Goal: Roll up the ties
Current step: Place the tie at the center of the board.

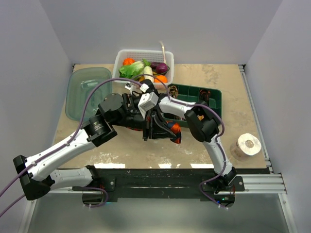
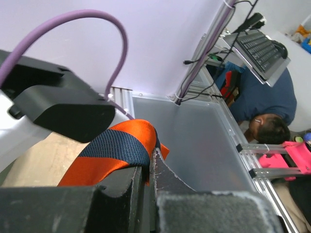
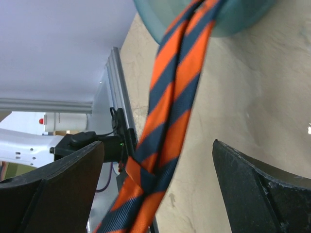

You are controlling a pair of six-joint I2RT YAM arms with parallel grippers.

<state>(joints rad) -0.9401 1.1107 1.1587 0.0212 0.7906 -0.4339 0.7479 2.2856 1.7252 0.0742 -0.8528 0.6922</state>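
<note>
In the top view, a white basket (image 1: 122, 54) of vegetables (image 1: 145, 68) sits at the upper middle of the table (image 1: 218, 77). A clear green tub (image 1: 86, 92) lies to its left and a dark green tray (image 1: 194, 92) to its right; the brownish shapes in the tray are too small to make out. A white roll (image 1: 246, 145) stands alone at the right edge.

Both arms reach inward and cross at the centre of the frame, covering most of the tie (image 1: 174, 130), an orange-and-navy striped one, of which only a short piece shows.

The left gripper (image 2: 148, 170) has its fingers (image 2: 121, 189) pressed together, pinching a fold of the tie (image 2: 121, 150). The right gripper (image 3: 158, 145) is tilted low over the table with its fingers (image 3: 53, 184) spread wide. The doubled tie (image 3: 170, 111) hangs between them, touching neither, and runs up towards the tub (image 3: 228, 19).
</note>
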